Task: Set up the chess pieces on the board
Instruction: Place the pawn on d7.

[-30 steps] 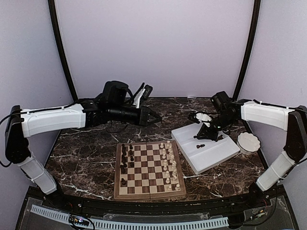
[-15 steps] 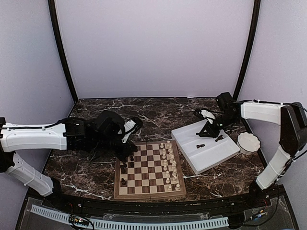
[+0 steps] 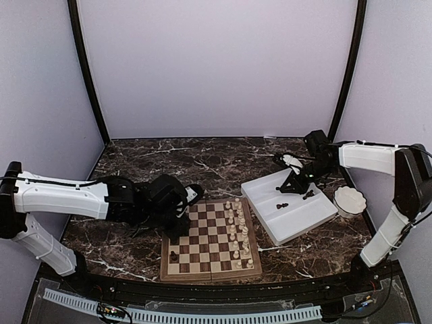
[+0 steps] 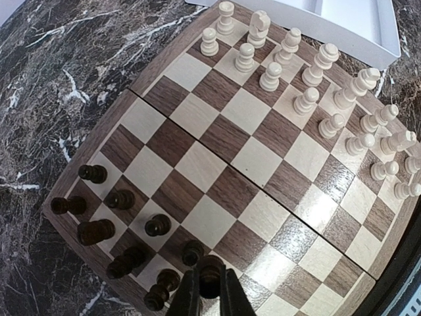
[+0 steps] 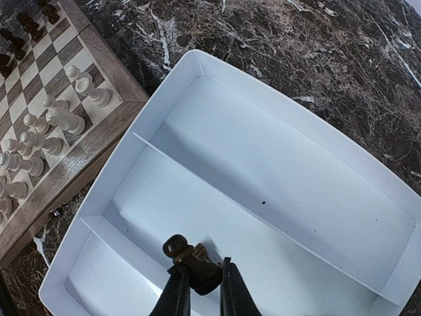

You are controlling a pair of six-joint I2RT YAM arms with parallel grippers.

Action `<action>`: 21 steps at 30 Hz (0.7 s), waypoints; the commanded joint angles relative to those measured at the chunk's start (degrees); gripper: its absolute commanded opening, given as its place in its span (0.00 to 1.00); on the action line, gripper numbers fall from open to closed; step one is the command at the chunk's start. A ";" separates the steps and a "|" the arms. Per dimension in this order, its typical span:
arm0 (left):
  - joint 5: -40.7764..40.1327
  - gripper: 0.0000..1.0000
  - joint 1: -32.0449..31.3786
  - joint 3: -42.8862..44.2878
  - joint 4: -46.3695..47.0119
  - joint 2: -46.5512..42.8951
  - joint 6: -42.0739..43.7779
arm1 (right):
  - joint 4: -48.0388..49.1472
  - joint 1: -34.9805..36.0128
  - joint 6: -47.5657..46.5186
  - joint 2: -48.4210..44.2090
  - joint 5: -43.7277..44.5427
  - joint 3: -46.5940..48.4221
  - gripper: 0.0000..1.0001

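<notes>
The board lies at the table's front centre; it also shows in the left wrist view. Several dark chess pieces stand along its left edge. My left gripper is low over that edge, shut on one dark piece held upright between the jaws. My right gripper is over the white tray, shut on another dark piece that is tilted sideways in the jaws. Two or three more dark pieces lie in the tray.
Cream-white pieces fill the board's right columns; they also show in the left wrist view. The divided tray sits right of the board. A white scalloped bowl stands right of the tray. The table is dark marble.
My left arm has swung from the back of the table down to the board's left edge. My right gripper shifted slightly back over the tray, then stayed still.
</notes>
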 commanded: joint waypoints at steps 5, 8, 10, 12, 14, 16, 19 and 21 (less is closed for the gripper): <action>1.79 0.00 -1.87 -1.67 -0.59 1.56 -3.64 | 0.08 0.06 0.20 -0.20 -1.32 -0.02 0.11; 1.93 0.00 -1.98 -1.39 -1.21 3.01 -3.66 | -0.10 0.06 0.15 -0.09 -1.62 0.19 0.11; 1.86 0.00 -2.07 -1.13 -1.73 3.92 -3.33 | -0.19 0.06 0.14 -0.09 -1.60 0.31 0.11; 1.80 0.00 -2.15 -0.75 -2.26 4.72 -2.97 | -0.23 0.06 0.06 -0.08 -1.68 0.39 0.11; 1.77 0.00 -2.21 -0.39 -2.69 5.34 -2.68 | -0.28 0.08 0.07 0.00 -1.76 0.45 0.11; 1.60 0.00 -2.25 -0.09 -3.22 5.85 -2.49 | -0.24 0.07 0.06 0.03 -1.89 0.35 0.11; 1.50 0.00 -2.25 0.02 -3.62 6.37 -2.30 | -0.15 0.06 0.00 0.19 -1.91 0.34 0.11; 1.47 0.00 -2.25 0.16 -3.74 6.61 -2.32 | -0.17 0.07 -0.02 0.26 -1.95 0.45 0.11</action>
